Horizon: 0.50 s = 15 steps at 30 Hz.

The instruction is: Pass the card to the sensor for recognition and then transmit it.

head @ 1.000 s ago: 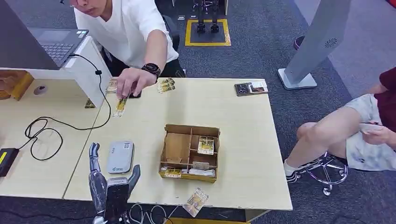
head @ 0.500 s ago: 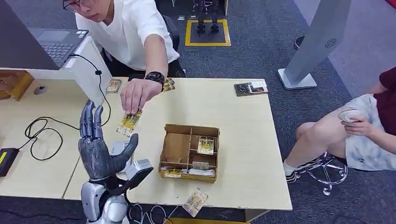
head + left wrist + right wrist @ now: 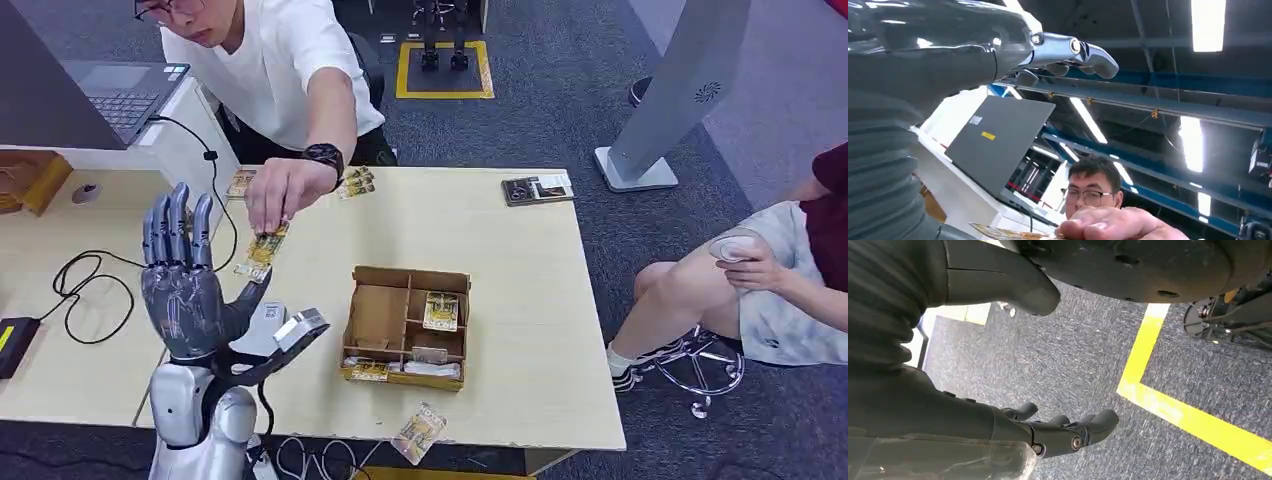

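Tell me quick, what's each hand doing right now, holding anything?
Left hand: raised, open, fingers spread, holding nothing; the person's hand holds the card just beyond it.
Right hand: hanging over the floor, fingers apart, holding nothing.

The left hand (image 3: 183, 290) is dark grey on a silver arm. Just beyond its fingertips, a yellow-printed card (image 3: 262, 248). To its right, a brown cardboard box (image 3: 407, 326) on the pale wood bench (image 3: 520, 300). Grey speckled floor (image 3: 1088, 365), yellow line (image 3: 1168, 405).

- Head view: bright, even overhead light, soft shadows on the tabletop (image 3: 500, 240).
- Left wrist view: ceiling strip lights (image 3: 1207, 22) glare white; near surfaces blurred.
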Tool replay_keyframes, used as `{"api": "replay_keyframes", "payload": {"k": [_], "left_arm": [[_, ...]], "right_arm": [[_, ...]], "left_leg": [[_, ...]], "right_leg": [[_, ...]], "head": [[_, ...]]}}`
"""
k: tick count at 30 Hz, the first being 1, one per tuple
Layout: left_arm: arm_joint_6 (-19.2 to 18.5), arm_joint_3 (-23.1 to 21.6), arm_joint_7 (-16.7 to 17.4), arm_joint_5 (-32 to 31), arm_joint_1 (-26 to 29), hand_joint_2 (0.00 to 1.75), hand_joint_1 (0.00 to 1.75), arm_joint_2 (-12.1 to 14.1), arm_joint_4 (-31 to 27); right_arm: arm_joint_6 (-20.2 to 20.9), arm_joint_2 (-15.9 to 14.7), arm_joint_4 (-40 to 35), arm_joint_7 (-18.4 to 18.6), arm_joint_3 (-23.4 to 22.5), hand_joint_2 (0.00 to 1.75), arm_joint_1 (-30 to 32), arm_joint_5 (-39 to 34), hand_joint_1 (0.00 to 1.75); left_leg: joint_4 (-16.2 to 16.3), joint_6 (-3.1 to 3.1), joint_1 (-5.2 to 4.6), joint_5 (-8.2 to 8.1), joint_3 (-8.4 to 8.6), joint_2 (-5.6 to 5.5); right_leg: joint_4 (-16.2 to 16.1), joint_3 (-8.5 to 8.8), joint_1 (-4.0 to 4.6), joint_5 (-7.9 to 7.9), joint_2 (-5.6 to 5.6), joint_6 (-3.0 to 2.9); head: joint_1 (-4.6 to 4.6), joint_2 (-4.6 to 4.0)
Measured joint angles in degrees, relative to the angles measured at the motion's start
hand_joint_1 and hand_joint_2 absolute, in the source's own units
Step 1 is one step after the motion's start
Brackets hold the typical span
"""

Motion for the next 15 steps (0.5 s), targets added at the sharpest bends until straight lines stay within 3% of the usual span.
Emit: {"api": "replay_keyframes", "payload": {"k": [4, 5, 6, 15], "left_arm": [[0.0, 0.0, 0.68, -0.37, 0.0, 1.75, 0.0, 0.0, 0.0], [0.02, 0.0, 0.92, -0.22, 0.0, 1.75, 0.28, -0.02, 0.0], [0.02, 0.0, 0.94, -0.02, 0.0, 1.75, 1.75, -0.02, 0.0], [0.02, 0.0, 0.37, 1.59, 0.0, 1.75, 1.75, -0.02, 0.04]], "right_arm": [[-0.15, -0.04, 0.17, 0.0, 0.02, 1.75, -0.01, -0.11, 0.0], [-0.15, -0.07, 0.22, 0.0, 0.02, 1.75, -0.01, -0.11, 0.0], [-0.17, -0.09, 0.24, 0.0, 0.02, 1.75, -0.01, -0.15, 0.0], [-0.24, -0.11, 0.28, 0.0, 0.02, 1.75, -0.01, -0.39, 0.0]], "left_leg": [[0.0, 0.0, 0.0, 0.0, 0.01, 0.0], [0.0, 0.0, 0.0, 0.0, 0.01, 0.01], [0.0, 0.0, 0.0, 0.0, 0.01, 0.0], [0.0, 0.0, 0.0, 0.0, 0.0, 0.01]], "right_leg": [[0.0, -0.01, 0.0, 0.0, 0.01, 0.0], [0.0, -0.01, 0.0, 0.0, 0.01, 0.0], [0.0, -0.01, 0.0, 0.0, 0.01, 0.0], [0.0, -0.01, 0.0, 0.0, 0.02, 0.0]], "head": [[0.0, 0.0], [0.0, 0.0], [0.0, 0.0], [0.0, 0.0]]}}
